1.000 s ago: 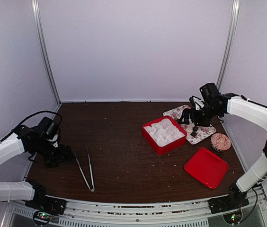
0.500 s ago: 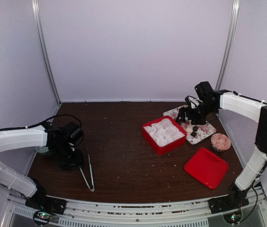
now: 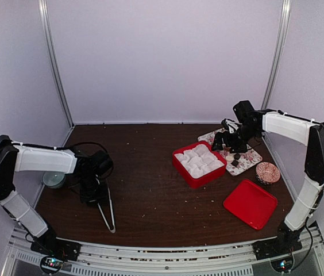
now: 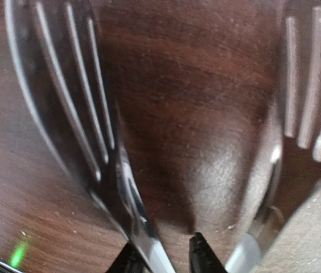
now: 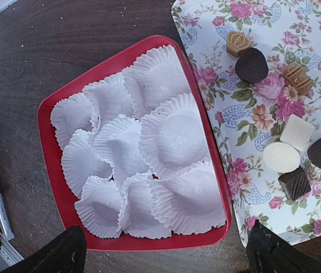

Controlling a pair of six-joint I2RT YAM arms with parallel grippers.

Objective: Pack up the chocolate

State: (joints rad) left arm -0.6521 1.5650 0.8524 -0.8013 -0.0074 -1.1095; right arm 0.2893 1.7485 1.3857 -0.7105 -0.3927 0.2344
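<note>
The chocolate (image 5: 251, 64) is a loose cluster of small moulded pieces: glossy dark hearts, a dark square, ridged tan lumps and a few smooth white ones. All of them lie on a flat floral-printed tray (image 5: 234, 102) just beside a shiny red box (image 5: 46, 114). The box is filled with fluted white paper cups (image 5: 172, 133), none of which hold anything. The right end effector (image 5: 169, 253) hangs with its fingers spread wide. In its wrist view the box sits straight ahead between the fingers, and the chocolate is off to the right, untouched. Across the dark wood-grain desk (image 3: 145, 167), well apart from the chocolate, the left end effector (image 3: 90, 192) sits low over slim metal tongs (image 4: 64, 96) with fork-like tines. Its tips stand close together with one tong arm running between them, and whether they pinch it cannot be told.
</note>
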